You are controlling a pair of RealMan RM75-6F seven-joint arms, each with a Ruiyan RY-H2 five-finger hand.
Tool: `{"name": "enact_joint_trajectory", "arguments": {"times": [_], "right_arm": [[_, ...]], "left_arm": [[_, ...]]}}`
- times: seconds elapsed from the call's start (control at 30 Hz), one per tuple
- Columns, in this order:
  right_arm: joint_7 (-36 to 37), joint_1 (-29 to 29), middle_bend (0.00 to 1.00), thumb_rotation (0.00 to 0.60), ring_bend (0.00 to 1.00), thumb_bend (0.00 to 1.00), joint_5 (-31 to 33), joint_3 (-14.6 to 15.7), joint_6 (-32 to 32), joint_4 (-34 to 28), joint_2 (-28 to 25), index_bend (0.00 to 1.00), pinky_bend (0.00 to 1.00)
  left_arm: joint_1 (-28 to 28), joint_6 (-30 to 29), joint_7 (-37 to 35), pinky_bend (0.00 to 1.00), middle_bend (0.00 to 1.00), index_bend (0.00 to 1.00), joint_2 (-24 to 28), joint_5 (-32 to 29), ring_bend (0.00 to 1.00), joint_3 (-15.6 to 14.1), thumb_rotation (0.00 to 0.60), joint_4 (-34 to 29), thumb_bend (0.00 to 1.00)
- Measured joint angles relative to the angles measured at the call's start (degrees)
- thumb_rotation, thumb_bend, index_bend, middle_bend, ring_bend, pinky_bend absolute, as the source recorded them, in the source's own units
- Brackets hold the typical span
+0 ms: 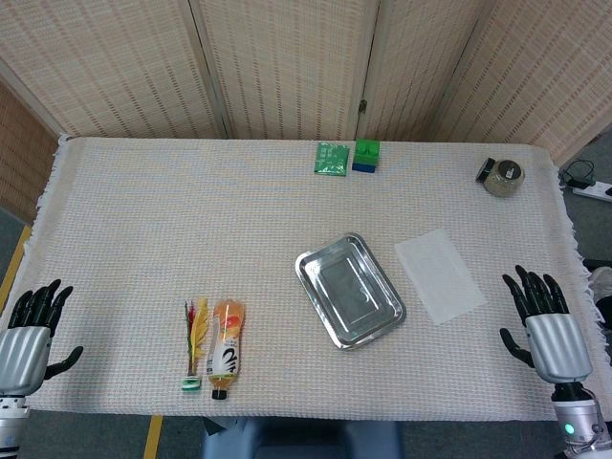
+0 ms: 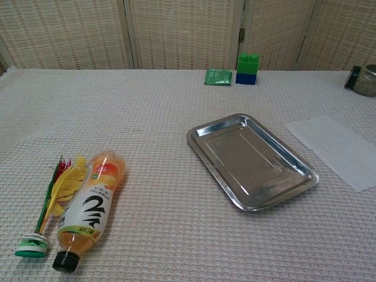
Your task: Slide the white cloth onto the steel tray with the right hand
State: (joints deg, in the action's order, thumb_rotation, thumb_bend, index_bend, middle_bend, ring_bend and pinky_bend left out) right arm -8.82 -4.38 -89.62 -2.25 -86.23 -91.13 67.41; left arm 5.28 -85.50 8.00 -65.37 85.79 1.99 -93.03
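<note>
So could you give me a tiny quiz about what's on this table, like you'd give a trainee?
1. True or false: the flat white cloth already lies inside the shiny rectangular steel tray.
2. Which lies right beside the orange plastic juice bottle? A) the feathered shuttlecock with a green base B) the green and blue toy block C) the small glass jar
3. Fill in: the right hand holds ____.

Key: 1 false, the cloth lies on the table beside the tray, on the right hand's side. 2 A. 3 nothing; its fingers are spread, like those of the left hand.
</note>
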Motion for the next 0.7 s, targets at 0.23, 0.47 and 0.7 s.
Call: {"name": "enact_joint_trajectory", "arguments": {"times": [0.23,0.47,0.7], "right_arm": [[-0.33,-0.39,0.00,0.600,0.00,0.40,0.14,0.48,1.48,-0.03,-0.23,0.00,0.00],[0.75,-0.92,0.00,0.600,0.00,0.40,0.51,0.30,2.39,1.53,-0.15,0.00,0.00],[2.27,-3.25,0.00,0.600,0.00,0.40,0.24,0.33,5.85,9.20,3.51,0.02,0.00]], "left_arm": [[0.19,0.36,0.28,0.00,0.00,0.00,-0.25,-0.21,0.00,0.11,0.600,0.07,0.29],[0.89,1.43,-0.99,0.00,0.00,0.00,-0.53,-0.07,0.00,0.22,0.600,0.50,0.29],[0.45,0.04,-2.43,0.00,0.00,0.00,-0.17,-0.29,0.00,0.79,0.600,0.60,0.29]]}}
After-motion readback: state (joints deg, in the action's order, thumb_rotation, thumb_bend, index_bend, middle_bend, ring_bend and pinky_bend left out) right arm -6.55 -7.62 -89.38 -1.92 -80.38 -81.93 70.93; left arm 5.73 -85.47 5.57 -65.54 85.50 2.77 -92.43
